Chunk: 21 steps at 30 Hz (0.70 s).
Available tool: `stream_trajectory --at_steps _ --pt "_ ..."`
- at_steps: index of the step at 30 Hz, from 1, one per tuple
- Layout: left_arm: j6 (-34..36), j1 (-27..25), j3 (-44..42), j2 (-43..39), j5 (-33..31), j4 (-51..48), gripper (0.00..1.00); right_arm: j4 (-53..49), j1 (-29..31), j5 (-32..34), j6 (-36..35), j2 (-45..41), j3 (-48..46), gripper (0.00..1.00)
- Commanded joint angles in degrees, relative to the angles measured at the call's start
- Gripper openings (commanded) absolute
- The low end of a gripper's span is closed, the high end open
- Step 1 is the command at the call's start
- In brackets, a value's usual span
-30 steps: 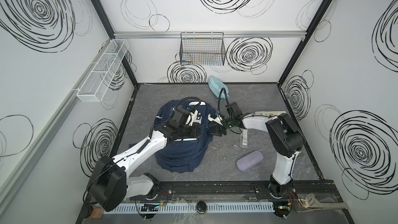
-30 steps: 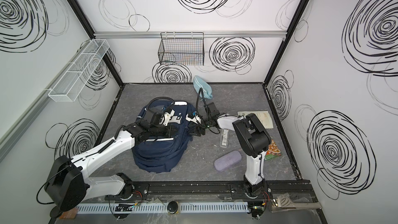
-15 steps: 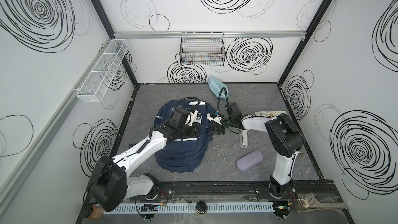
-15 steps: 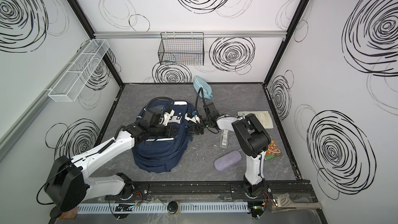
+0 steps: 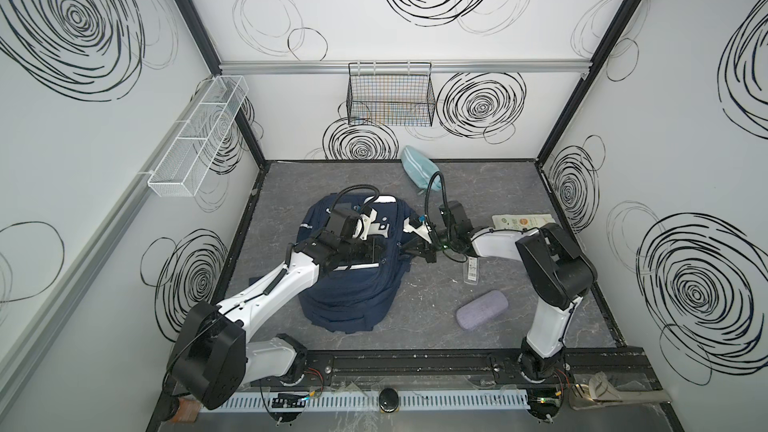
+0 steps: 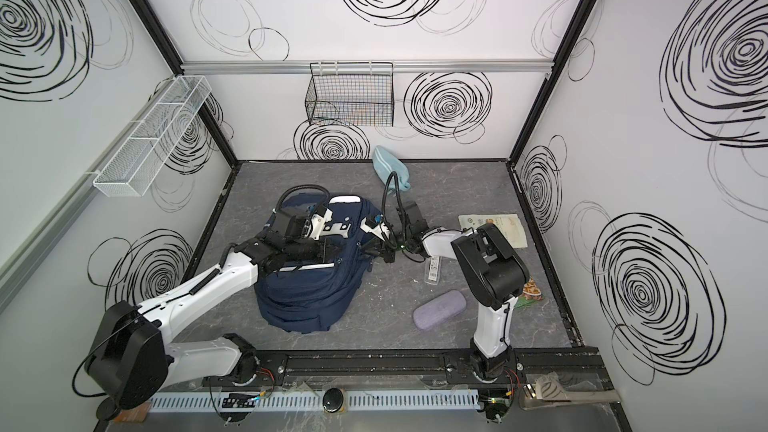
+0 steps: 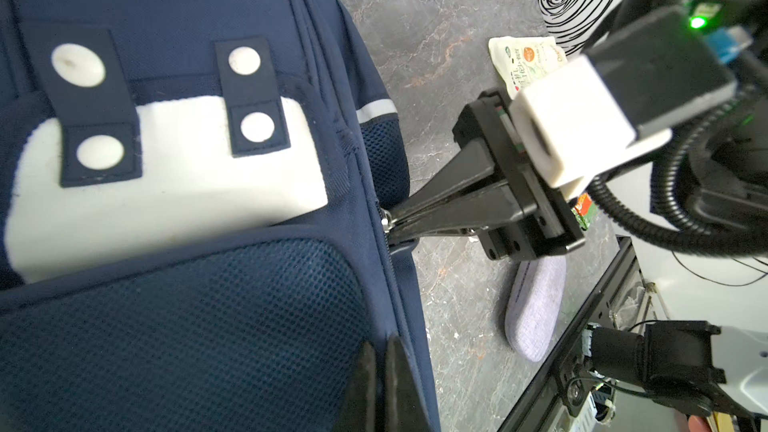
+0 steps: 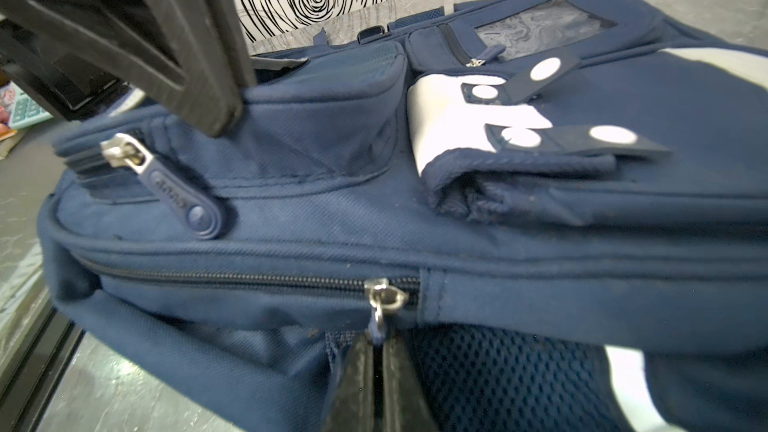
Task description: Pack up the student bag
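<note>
— Bag location?
— The student bag (image 5: 349, 297) lies flat, left of centre.
— Claw status?
— My right gripper (image 8: 376, 351) clamps its zipper pull (image 8: 379, 322); my left gripper (image 7: 380, 367), fully closed, rests on its fabric.

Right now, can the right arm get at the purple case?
Probably yes: the purple case lies uncovered on that side. But the right gripper is shut on the zipper pull of the student bag and must release first.
</note>
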Motion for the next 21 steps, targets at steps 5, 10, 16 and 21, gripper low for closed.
stream_trajectory --at_steps 5,10,16,21 --pt "-4.4 1.6 -0.3 -1.3 -0.1 10.5 0.00 11.7 2.6 3.9 7.8 -5.5 -6.9 0.16" --pt "-4.5 1.5 -0.3 -0.9 1.3 11.0 0.00 14.7 2.7 0.7 11.1 -1.4 -4.0 0.28" --pt "-4.4 1.2 -0.9 -1.6 1.1 10.7 0.00 18.0 2.6 1.0 13.0 1.3 -2.6 0.36" --pt "-4.6 1.3 -1.0 -2.2 1.0 10.7 0.00 20.3 2.5 4.5 14.8 1.0 -3.9 0.35"
